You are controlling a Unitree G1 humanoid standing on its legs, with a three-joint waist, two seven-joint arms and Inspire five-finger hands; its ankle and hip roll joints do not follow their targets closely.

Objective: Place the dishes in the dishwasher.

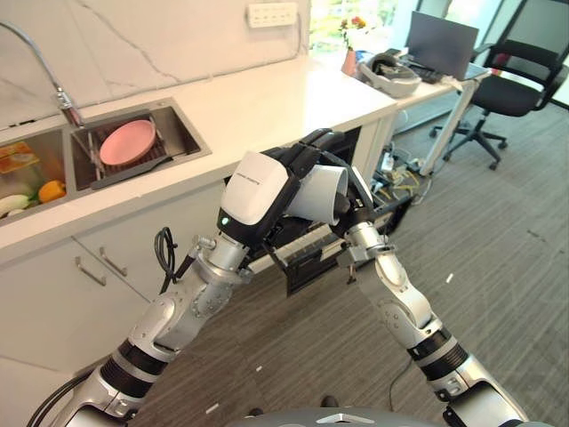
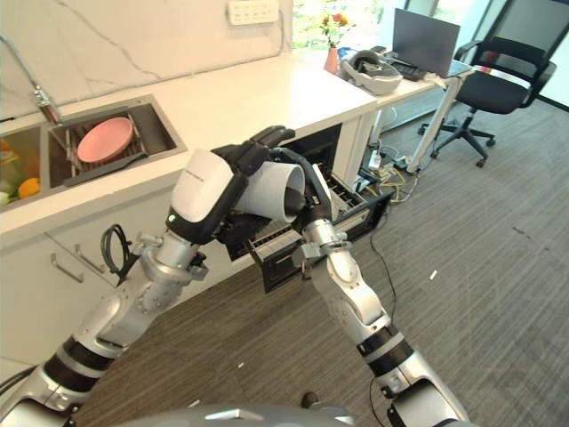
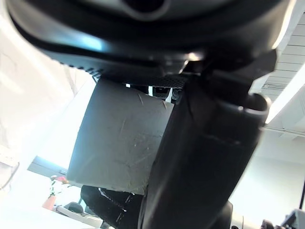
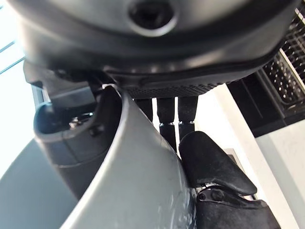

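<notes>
- White cup (image 1: pixel 322 192) was held in mid-air above the pulled-out dishwasher rack (image 1: pixel 311 253), in front of the bench (image 1: pixel 267 102).
- Left hand (image 1: pixel 302 160) fingers spread open round the cup.
- Right hand (image 4: pixel 209 167) fingers closed on the cup.
- Pink plate (image 1: pixel 127 141) sat in the sink (image 1: pixel 182 133).

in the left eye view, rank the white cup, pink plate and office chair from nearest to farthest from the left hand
1. white cup: held in the right hand, in front of the open dishwasher.
2. pink plate: in the sink, on the robot's left.
3. office chair: far right corner, beyond the desk.
</notes>
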